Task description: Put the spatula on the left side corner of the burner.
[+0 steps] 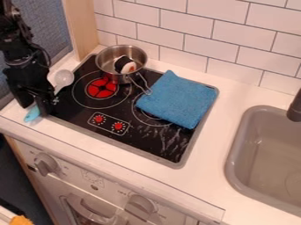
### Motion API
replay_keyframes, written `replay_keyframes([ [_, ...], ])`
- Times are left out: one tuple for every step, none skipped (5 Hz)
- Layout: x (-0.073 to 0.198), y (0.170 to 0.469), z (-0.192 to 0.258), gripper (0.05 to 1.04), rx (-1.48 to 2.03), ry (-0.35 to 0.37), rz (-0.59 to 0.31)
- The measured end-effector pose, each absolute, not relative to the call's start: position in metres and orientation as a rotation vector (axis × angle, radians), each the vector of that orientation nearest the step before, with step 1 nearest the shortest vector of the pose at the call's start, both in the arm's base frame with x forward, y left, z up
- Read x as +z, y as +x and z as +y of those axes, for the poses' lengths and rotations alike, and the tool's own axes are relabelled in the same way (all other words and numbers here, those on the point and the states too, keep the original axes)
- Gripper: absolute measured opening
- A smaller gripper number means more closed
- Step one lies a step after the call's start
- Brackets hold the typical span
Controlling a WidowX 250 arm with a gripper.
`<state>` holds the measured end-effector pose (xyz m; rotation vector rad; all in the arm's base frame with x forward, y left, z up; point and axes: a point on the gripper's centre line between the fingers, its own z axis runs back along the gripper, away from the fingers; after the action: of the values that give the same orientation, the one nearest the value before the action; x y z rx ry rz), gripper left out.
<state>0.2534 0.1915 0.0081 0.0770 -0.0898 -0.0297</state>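
the claw (38,103) hangs over the spatula (63,78) near the red burner (101,88).

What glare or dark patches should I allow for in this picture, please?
Camera view: whitish streaks, perhaps glare, perhaps smears, cross the near right part of the black cooktop; bright reflections show on the metal pot; the black arm is dark enough that its parts merge; the wall tiles look fairly evenly lit.
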Motion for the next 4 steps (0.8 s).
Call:
replay_keyframes([
  [0.008,0.253,0.188,0.998,-0.030,0.072,-0.075],
  [0.008,0.253,0.183,0.999,-0.032,0.044,-0.075],
  [0.022,0.260,0.170,1.000,-0.063,0.022,-0.103],
  [0.053,0.272,0.163,1.000,-0.095,0.050,-0.165],
])
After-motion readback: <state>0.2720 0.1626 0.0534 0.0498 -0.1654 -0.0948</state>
